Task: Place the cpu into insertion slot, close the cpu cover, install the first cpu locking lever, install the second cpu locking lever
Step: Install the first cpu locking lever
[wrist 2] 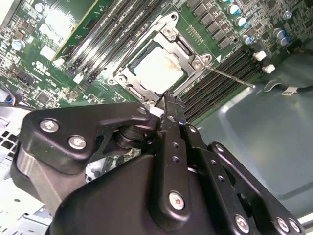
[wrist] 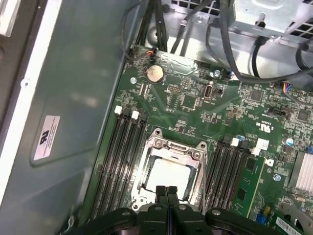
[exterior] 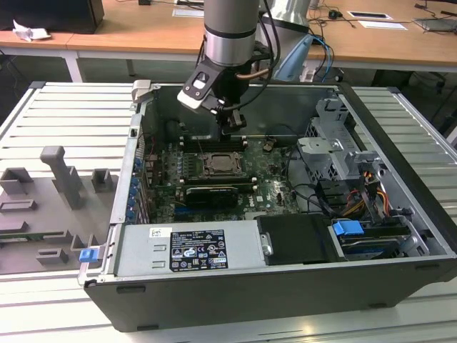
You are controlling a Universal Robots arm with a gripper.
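Note:
The cpu (wrist 2: 159, 68) lies flat in the motherboard's insertion slot, silvery top up; the slot's pin field is hidden under it. The cpu cover (wrist 2: 126, 77), a silvery metal frame, lies down around the chip. One thin locking lever (wrist 2: 230, 78) sticks out sideways from a corner of the socket over the memory slots. My gripper (wrist 2: 168, 100) is shut with nothing in it, its fingertips just above the socket's edge. The first wrist view shows the gripper (wrist: 166, 192) over the cpu (wrist: 168, 176) and the cover (wrist: 173, 147). In the exterior view the gripper (exterior: 230, 128) hangs above the socket (exterior: 218, 166).
Long memory slots (wrist: 120, 156) flank the socket on both sides. A green memory module stands in front of it, then the power supply (exterior: 189, 250). A drive cage (exterior: 335, 153) and cables (exterior: 357, 193) fill the exterior view's right. Case walls (exterior: 136, 164) enclose everything.

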